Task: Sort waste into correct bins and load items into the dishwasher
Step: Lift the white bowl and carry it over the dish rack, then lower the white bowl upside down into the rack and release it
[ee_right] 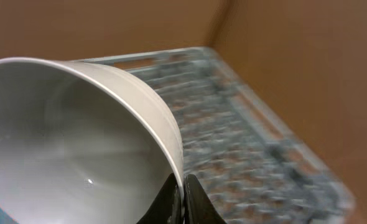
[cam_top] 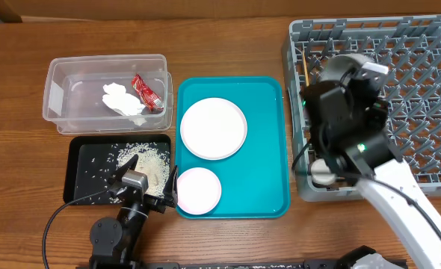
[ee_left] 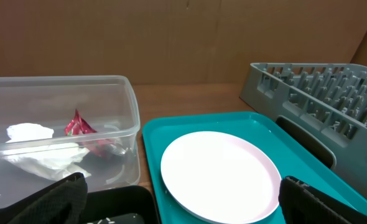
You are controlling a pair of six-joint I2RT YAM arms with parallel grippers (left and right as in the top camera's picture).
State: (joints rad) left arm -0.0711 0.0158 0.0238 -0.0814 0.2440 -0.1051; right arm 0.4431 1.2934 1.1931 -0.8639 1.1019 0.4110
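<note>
The right gripper point(ee_right: 182, 188) was seen pinched together on the rim of a white bowl point(ee_right: 78, 137), one finger inside the wall and one outside, at the bottom centre of the right wrist view. In the overhead view the bowl point(cam_top: 338, 69) was held tilted over the left part of the grey dish rack point(cam_top: 430, 75), which filled the upper right of the frame (whether the bowl touched the pegs could not be told).

The left gripper point(cam_top: 146, 183) was spread wide apart, with nothing held between its fingers point(ee_left: 53, 199). It was placed at the lower left of the overhead frame, over the lower edge of the black tray point(cam_top: 82, 153). Rice grains point(cam_top: 149, 161) were scattered and heaped in that tray. Just right of the gripper, a small white plate point(cam_top: 198, 190) was set in the lower-left corner of the teal serving tray point(cam_top: 269, 149). A larger white plate point(cam_top: 213, 128) was set above it on the same tray. At the upper left, a crumpled white napkin point(cam_top: 123, 99) and a red snack wrapper point(cam_top: 147, 92) were contained in the clear tub point(cam_top: 54, 93), side by side and touching.
</note>
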